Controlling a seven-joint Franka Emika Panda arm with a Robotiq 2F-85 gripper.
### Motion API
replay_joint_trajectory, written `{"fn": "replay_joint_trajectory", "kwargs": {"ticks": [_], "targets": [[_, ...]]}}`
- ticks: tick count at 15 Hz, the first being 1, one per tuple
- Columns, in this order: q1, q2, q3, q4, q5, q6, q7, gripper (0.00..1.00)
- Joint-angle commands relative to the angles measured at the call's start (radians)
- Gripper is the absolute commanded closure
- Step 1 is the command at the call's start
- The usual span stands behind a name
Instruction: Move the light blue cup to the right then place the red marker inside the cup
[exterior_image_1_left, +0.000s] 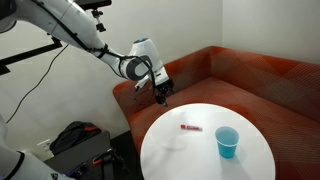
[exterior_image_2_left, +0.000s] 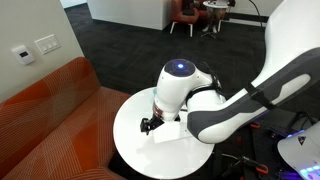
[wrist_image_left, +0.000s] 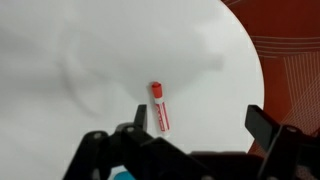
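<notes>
The light blue cup (exterior_image_1_left: 227, 142) stands upright on the round white table (exterior_image_1_left: 170, 145), toward its right side in an exterior view. A sliver of it shows at the bottom edge of the wrist view (wrist_image_left: 121, 175). The red marker (exterior_image_1_left: 190, 127) lies flat near the table's middle, left of the cup. In the wrist view the marker (wrist_image_left: 160, 106) lies just beyond one fingertip. My gripper (exterior_image_1_left: 160, 97) hangs above the table's far left edge, open and empty; it also shows in the wrist view (wrist_image_left: 198, 120). In an exterior view my arm (exterior_image_2_left: 215, 100) hides the cup and marker.
An orange-red sofa (exterior_image_1_left: 250, 75) wraps behind the table and also shows in an exterior view (exterior_image_2_left: 50, 120). A black bag (exterior_image_1_left: 75, 140) sits on the floor left of the table. The table edge and sofa lie close at the right of the wrist view (wrist_image_left: 290, 60).
</notes>
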Motion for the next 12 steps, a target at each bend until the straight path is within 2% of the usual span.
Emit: {"fn": "replay_joint_trajectory", "kwargs": {"ticks": [1,6,12], "targets": [[-0.021,0.066,0.032,0.042,0.012,0.050,-0.020,0.00],[-0.011,0.164,0.010,0.112,0.004,0.065,-0.026,0.00],[-0.060,0.259,0.033,0.189,0.031,0.057,-0.133,0.00]]}}
